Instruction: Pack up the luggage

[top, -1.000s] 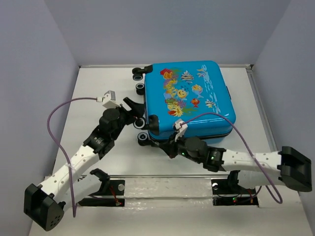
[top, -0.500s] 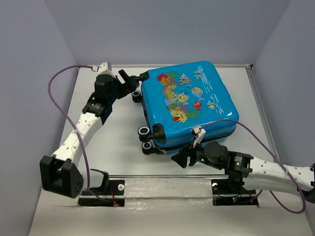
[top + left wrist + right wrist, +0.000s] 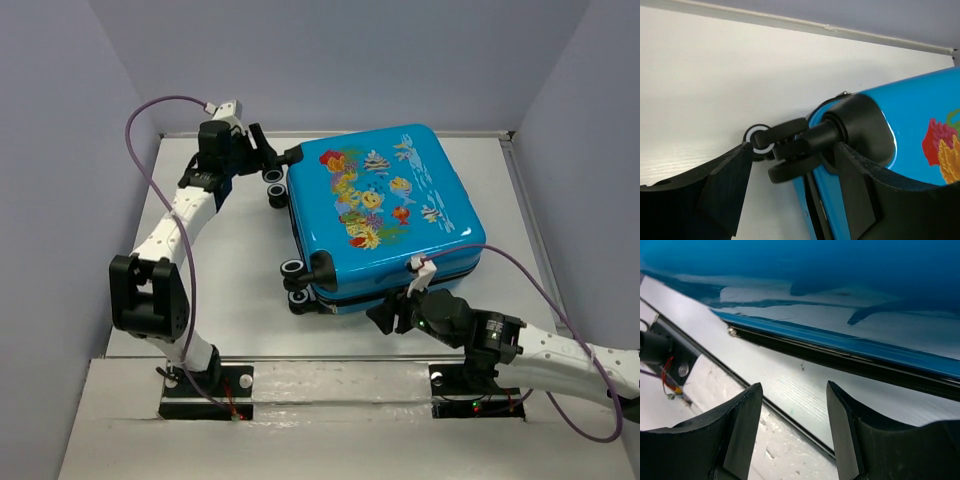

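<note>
On the table's (image 3: 220, 280) far half, your luggage (image 3: 385, 215) lies shut, fish side up. Your left gripper (image 3: 790, 167) is spread astride its far-left wheel (image 3: 760, 142), probably to brace or turn it. Your right gripper (image 3: 792, 415), spread too, faces the near seam (image 3: 840, 357), holding nothing.

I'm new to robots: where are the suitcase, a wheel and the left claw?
luggage (image 3: 385, 215), top view, fish-printed face.
wheel (image 3: 759, 142), left wrist view, its white ring.
left gripper (image 3: 792, 147), left wrist view, between its open fingertips.
</note>
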Controlling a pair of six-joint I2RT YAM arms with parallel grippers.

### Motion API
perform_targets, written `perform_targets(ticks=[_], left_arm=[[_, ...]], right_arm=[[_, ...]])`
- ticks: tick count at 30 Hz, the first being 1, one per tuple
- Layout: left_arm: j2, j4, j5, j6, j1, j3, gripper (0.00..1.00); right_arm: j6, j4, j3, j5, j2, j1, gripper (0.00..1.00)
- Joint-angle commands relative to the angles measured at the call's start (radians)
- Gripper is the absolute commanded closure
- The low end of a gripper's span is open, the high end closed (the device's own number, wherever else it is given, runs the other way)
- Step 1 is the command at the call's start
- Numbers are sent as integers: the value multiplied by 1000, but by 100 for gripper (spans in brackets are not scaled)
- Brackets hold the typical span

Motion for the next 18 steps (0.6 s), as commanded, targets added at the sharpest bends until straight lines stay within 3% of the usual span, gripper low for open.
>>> perform_targets(ticks=[1, 6, 12, 18], left_arm=[[76, 4, 89, 158, 14, 107, 23], [113, -24, 71, 260, 14, 127, 23], [165, -56, 172, 381, 14, 196, 20], [217, -65, 299, 419, 14, 218, 28]], right_arm=[[19, -53, 11, 71, -9, -30, 41], [5, -53, 16, 68, -6, -48, 42], [15, -53, -1, 72, 0, -59, 40], [26, -50, -7, 71, -12, -110, 40]])
